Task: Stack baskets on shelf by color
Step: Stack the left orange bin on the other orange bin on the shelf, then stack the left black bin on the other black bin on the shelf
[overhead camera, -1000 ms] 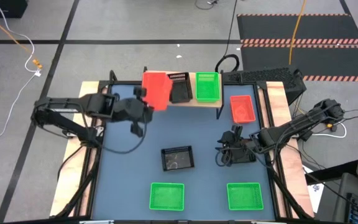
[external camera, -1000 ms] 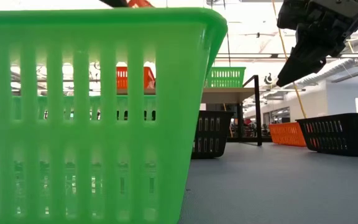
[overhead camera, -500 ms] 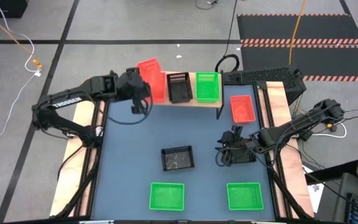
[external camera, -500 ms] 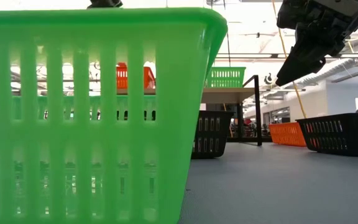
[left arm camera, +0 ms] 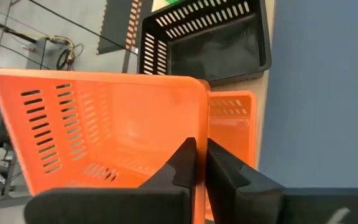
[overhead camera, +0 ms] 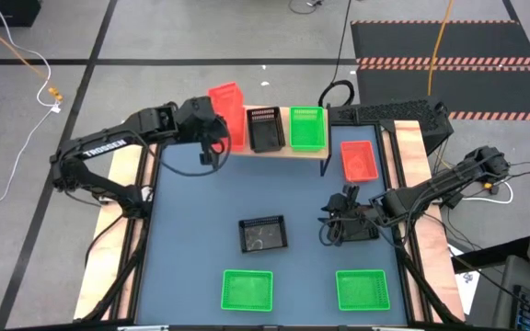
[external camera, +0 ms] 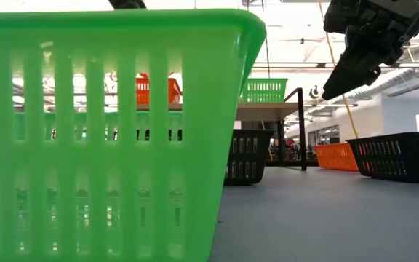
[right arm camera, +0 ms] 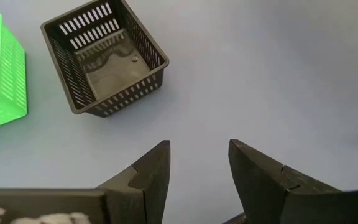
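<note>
The left arm reaches from the counter's left edge toward the far left end of the shelf (overhead camera: 283, 147). Its left tool (left arm camera: 198, 163) is pressed together on the rim of a red basket (overhead camera: 227, 114), pinching the wall between both fingers. That basket is tilted up on edge over the shelf's left end, and the left wrist view shows a second red basket (left arm camera: 232, 118) under and behind it.

The right arm bends in from the right side and hangs low over the counter. Its right tool (right arm camera: 197, 171) is spread, with nothing between the fingers, pointing toward a black basket (overhead camera: 264, 233) that sits alone near the middle of the counter.

On the shelf, a black basket on the shelf (overhead camera: 266, 128) stands at the centre and a green basket on the shelf (overhead camera: 306, 128) beside it. 1 more red basket by the shelf (overhead camera: 358, 160) lies on the counter at the shelf's right end. 2 green baskets sit along the near edge, the near left green basket (overhead camera: 247, 289) and the near right green basket (overhead camera: 362, 290). Every basket looks empty.

The blue counter (overhead camera: 191, 248) has wooden side rails. Around it is a grey tiled floor with cables and a striped mat.
</note>
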Motion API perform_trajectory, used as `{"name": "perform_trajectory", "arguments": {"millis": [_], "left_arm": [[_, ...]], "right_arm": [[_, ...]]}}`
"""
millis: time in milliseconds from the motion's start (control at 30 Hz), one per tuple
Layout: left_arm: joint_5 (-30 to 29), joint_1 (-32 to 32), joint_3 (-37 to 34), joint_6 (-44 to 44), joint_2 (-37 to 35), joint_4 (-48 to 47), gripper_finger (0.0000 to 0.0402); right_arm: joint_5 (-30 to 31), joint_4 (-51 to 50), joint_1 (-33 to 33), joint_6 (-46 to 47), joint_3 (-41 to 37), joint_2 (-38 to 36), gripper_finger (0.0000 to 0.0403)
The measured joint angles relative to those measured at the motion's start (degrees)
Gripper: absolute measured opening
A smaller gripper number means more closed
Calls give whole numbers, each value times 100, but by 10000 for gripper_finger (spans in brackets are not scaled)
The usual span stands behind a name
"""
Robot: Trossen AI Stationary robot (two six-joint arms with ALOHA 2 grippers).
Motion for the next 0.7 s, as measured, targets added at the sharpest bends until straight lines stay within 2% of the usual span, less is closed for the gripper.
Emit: {"name": "perform_trajectory", "arguments": {"millis": [200, 700], "left_arm": [[49, 37, -4, -28, 173, -64, 45], [56, 101, -4, -24, 328, -93, 46]], "right_arm": [[0, -2, 0, -11, 0, 0, 157], [-1, -4, 0, -94, 0, 0, 157]]}}
